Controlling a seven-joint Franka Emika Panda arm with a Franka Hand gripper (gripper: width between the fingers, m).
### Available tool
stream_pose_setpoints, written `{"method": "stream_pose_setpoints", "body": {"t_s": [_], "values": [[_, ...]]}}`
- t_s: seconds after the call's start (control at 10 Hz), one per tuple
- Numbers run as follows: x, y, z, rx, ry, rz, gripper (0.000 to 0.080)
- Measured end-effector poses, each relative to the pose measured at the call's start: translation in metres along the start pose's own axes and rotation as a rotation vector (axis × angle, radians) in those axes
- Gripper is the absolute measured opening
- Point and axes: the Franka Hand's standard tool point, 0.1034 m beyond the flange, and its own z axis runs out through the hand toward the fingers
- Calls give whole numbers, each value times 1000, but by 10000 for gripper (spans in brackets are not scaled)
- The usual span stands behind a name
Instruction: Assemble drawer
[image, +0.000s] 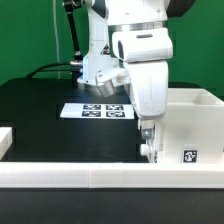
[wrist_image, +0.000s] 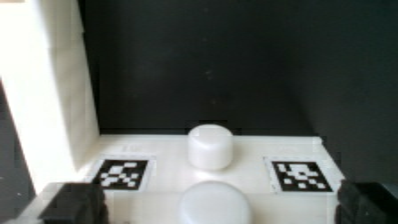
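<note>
In the exterior view my gripper hangs low beside the left wall of the big white drawer housing, which carries a square tag on its front. In the wrist view a white tray front with two square tags lies between my dark fingertips. Its rounded knob stands midway between the tags, and a second rounded white shape sits closer to the camera. The jaws stand wide apart, one on either side of the tray, touching nothing that I can see. The housing wall rises beside the tray.
The marker board lies on the black table behind the arm. A long low white rail runs along the front edge. A white piece shows at the exterior view's left edge. Cables hang behind the arm.
</note>
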Motion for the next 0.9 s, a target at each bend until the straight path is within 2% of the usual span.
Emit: {"method": "stream_pose_setpoints", "body": {"t_s": [0.3, 0.4, 0.6, 0.7, 0.8, 0.9], "values": [[4, 0, 0, -1, -2, 19, 649], [-3, 0, -1, 3, -5, 12, 649], [-29, -2, -5, 13, -18, -15, 649], [-44, 1, -10, -13, -26, -23, 649], [-59, 0, -15, -60, -37, -18, 649], [-67, -5, -19, -98, -43, -4, 649]]}}
